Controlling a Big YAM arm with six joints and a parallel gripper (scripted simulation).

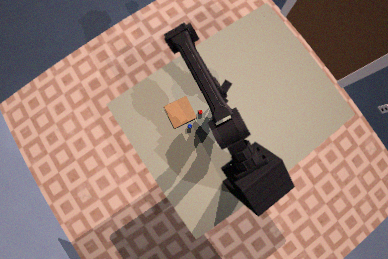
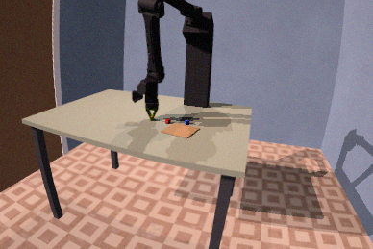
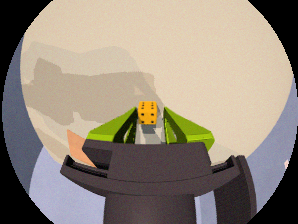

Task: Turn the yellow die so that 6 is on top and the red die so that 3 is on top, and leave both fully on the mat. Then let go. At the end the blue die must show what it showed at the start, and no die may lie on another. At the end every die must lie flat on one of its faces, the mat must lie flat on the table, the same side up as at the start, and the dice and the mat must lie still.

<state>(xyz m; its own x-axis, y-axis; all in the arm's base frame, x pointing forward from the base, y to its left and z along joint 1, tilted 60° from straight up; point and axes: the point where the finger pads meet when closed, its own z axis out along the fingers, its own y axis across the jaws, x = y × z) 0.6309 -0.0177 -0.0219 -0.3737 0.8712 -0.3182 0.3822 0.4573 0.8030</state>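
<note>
Presently, the yellow die point(image 3: 147, 113) is being addressed; it is located off the mat point(image 1: 179, 111) point(image 2: 180, 130) point(image 3: 79, 148), on the table point(image 1: 280, 67) point(image 2: 96, 112) point(image 3: 215, 50), with the mat toward 8 o'clock in the wrist view. The gripper point(image 2: 152, 113) point(image 3: 150, 108) is set part-open, with the die between or just beyond the fingertips and nothing clamped. A six and what appears to be a four are shown; which face is uppermost cannot be determined.

The task is judged to be at an early stage: neither die to be turned is on the mat. Before closure, the top face should be verified and the fingers centred; the die should then be gripped, turned if required, and transferred. The red die point(image 1: 200, 112) point(image 2: 167, 121) is located just off the mat, toward 2 o'clock from its centre in the top view; the blue die point(image 1: 189, 127) point(image 2: 186, 122), toward 5 o'clock, must be avoided.

The arm point(image 1: 202, 74) point(image 2: 153, 45) is raised at the elbow, with the forearm dropped near-vertically and the fingers directed toward 6 o'clock in the exterior view.
</note>
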